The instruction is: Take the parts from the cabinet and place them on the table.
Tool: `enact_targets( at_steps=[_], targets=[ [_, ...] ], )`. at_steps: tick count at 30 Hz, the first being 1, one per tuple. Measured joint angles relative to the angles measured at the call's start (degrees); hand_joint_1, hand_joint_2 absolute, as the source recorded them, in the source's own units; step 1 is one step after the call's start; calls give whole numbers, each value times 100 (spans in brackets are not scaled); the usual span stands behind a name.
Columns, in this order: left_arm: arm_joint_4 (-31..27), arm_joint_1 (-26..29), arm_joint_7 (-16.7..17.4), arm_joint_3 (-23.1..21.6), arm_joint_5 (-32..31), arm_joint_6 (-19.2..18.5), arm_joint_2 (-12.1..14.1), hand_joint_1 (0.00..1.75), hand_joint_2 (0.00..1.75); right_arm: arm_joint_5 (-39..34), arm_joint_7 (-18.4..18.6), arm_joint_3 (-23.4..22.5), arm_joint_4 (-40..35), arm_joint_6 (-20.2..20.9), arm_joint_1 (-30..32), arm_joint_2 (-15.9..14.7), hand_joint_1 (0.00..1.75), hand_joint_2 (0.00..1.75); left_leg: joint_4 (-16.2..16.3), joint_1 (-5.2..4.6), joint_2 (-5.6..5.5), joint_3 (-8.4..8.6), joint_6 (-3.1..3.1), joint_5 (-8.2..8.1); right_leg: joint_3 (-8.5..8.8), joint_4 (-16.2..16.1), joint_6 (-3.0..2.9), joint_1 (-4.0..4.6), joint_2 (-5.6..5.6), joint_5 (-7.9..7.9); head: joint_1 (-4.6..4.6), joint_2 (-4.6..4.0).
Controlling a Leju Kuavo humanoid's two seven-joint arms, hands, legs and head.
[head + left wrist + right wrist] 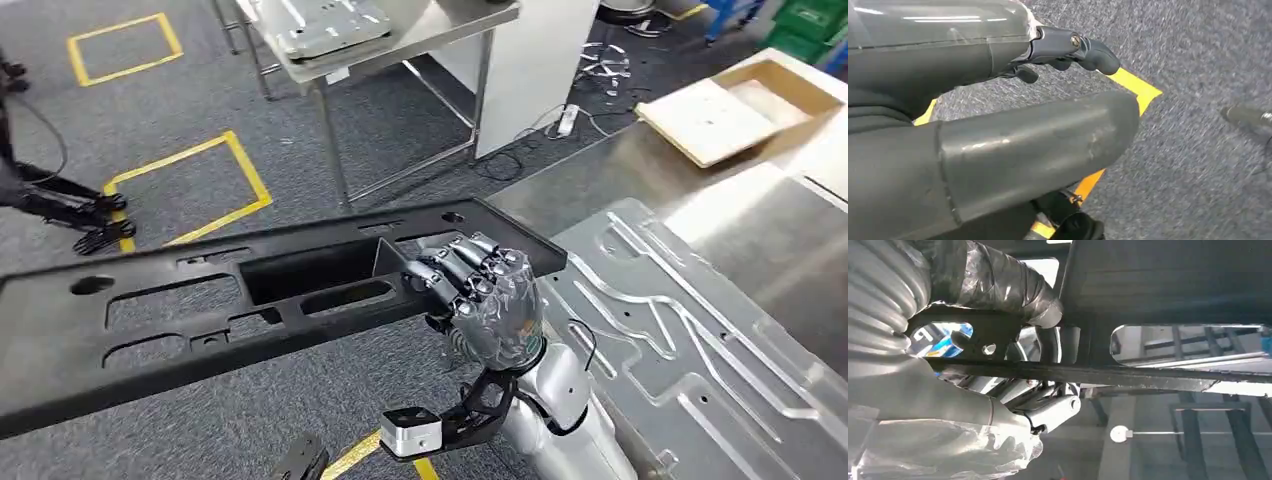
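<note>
Grey carpet (300, 120) marked with yellow tape squares (190, 190) formed the floor, with a metal bench (760, 230) at the right of the head view.

Right robot hand (480, 300): fingers curled over the edge of a long black plastic part (200, 310), holding it from beneath near one end. From the right wrist view the fingers (998, 280) wrapped through a cutout in the part, a grip that probably keeps the flat panel from slipping while it is carried level.

Left robot hand (1023, 150): seen close in the left wrist view over carpet and yellow tape; whether it held anything could not be told, though its fingers appeared to lie apart from any object.

Black plastic part: a flat frame with several slots and holes, held roughly horizontal above the floor, its near end just beside the bench edge, not yet resting on it. Judged status: in transit toward the bench, placement outstanding.

Bench contents: a large stamped silver metal panel (700, 340) lying flat, and a shallow cardboard tray (740, 105) toward the far corner.

Beyond: a second steel table (400, 60) bearing another silver panel (320, 25), cables (560, 125) on the floor, and a dark tripod foot (70, 215) at the left edge.
</note>
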Motion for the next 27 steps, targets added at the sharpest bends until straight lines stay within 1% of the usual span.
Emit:
enact_targets(
  at_steps=[1,2,3,4,5,6,7,8,9,10,11,12,13,14,15,16,17,18,19,20,21,22,23,24,25,26,27],
  targets=[
    [0,3,0,0,24,2,4,0,0,2,0,0,2,0,4,0,175,175,-97,3,-1,31,-1,146,-1,18,2,-3,79,-2,0,0],
    [0,-7,0,0,37,4,7,0,0,4,0,0,2,0,2,0,175,175,-431,9,-13,168,3,398,-3,39,11,-8,166,-8,-2,0],
    [0,-21,0,0,42,6,7,0,0,9,6,0,2,0,-2,0,175,175,-921,24,-76,378,12,687,-2,63,26,-14,245,-17,0,0],
    [0,-26,-2,0,50,9,7,0,0,15,15,0,2,0,-5,0,175,175,-1402,57,-310,585,13,919,-13,94,49,-21,310,-31,0,0],
    [0,-27,-2,0,57,9,7,0,0,24,22,0,2,0,-14,0,175,175,-1553,71,-623,632,23,839,-50,136,82,0,370,-40,4,0],
    [0,-28,-4,0,57,9,7,0,0,33,35,2,9,0,-29,0,175,175,-1614,84,-603,658,33,835,-108,175,114,-5,447,-35,4,0],
    [0,-18,-2,0,57,9,7,0,0,44,37,2,9,0,-30,0,175,175,-1606,57,-553,641,43,842,-135,160,158,-33,491,-7,0,0],
    [0,-15,-2,0,57,9,7,0,0,50,46,2,9,0,-27,0,175,175,-1590,38,-497,637,77,850,-149,131,204,-33,567,24,0,0],
    [0,-26,-2,0,57,6,2,0,0,68,55,2,9,0,-28,-2,175,175,-1639,63,-422,643,132,883,-169,117,251,-33,642,47,0,0],
    [0,-41,-4,2,57,4,-20,0,0,70,59,2,9,-2,-19,-2,175,175,-1682,90,-332,657,196,925,-180,163,259,-35,459,5,2,0],
    [0,-49,-9,2,57,4,-20,0,0,72,61,2,5,-2,-40,-4,175,175,-1699,77,-268,662,223,936,-250,334,291,4,123,-139,20,0],
    [0,-42,-9,2,55,4,-20,0,0,77,63,4,9,-2,-45,-4,175,175,-1699,59,-185,659,258,934,-410,671,311,-1,-42,-352,13,0],
    [0,-25,-7,2,48,4,-17,0,0,77,66,4,9,-2,-38,-4,175,175,-1697,47,-103,656,263,931,-604,1098,328,-12,-124,-565,18,0],
    [0,1,-7,2,39,4,-11,0,0,74,70,4,9,-2,-22,-9,175,175,-1696,36,-7,652,269,925,-804,1520,341,-27,-158,-734,15,0],
    [0,16,-7,4,39,4,-11,0,0,74,81,4,11,-2,-12,-11,175,175,-1694,32,83,648,278,918,-920,1764,351,-36,-173,-776,15,0],
    [0,21,-4,4,42,2,-11,0,0,74,85,4,15,-2,3,-13,175,175,-1693,30,163,651,274,912,-888,1719,355,-40,-185,-678,15,0],
    [0,17,-4,4,42,2,-11,0,0,74,87,4,15,-2,7,-15,175,175,-1693,30,232,659,271,903,-746,1450,350,-40,-204,-493,15,0],
    [0,8,-7,4,39,-2,-13,0,0,77,87,4,15,-2,6,-15,175,175,-1693,30,298,676,257,892,-482,985,331,-35,-254,-245,15,0],
    [0,3,-4,4,35,-7,-13,0,0,77,87,4,15,-2,4,-15,175,175,-1693,25,349,703,236,876,-178,443,290,-14,-423,-17,15,0],
    [0,5,-4,4,29,-11,-13,0,0,83,87,4,15,-2,1,-15,175,175,-1695,18,398,719,216,861,-32,130,241,46,-737,-74,15,0],
    [0,2,-2,4,20,-13,-15,0,0,98,87,4,15,-2,-1,-13,175,175,-1677,-26,446,716,180,840,-32,85,185,111,-747,-58,15,0],
    [0,3,0,4,18,-13,-15,0,0,116,87,4,15,-2,2,-13,175,175,-1692,-23,504,728,157,838,-51,101,161,112,-649,-62,13,0],
    [0,1,2,4,13,-13,-15,0,0,133,87,4,15,-2,10,-15,175,175,-1699,-24,569,748,132,823,-65,104,151,116,-586,-65,13,0],
    [0,-6,2,4,11,-15,-15,0,0,142,87,4,15,-2,17,-15,175,175,-1712,-37,641,771,104,814,-70,91,122,116,-508,-53,15,0],
    [0,-18,2,4,7,-15,-13,0,0,142,83,2,11,-2,18,-13,175,175,-1694,-29,662,751,73,760,-29,21,67,36,-429,-11,11,0],
    [0,-30,2,4,-11,-15,-13,0,0,146,72,2,11,-2,20,-13,175,175,-1575,2,386,746,40,665,-13,-3,51,36,-373,2,13,0],
    [0,-34,2,4,-17,-20,-13,0,0,146,70,2,22,0,10,-7,175,175,-1258,5,172,611,37,463,-21,0,5,23,-332,8,9,0]
  ],
)
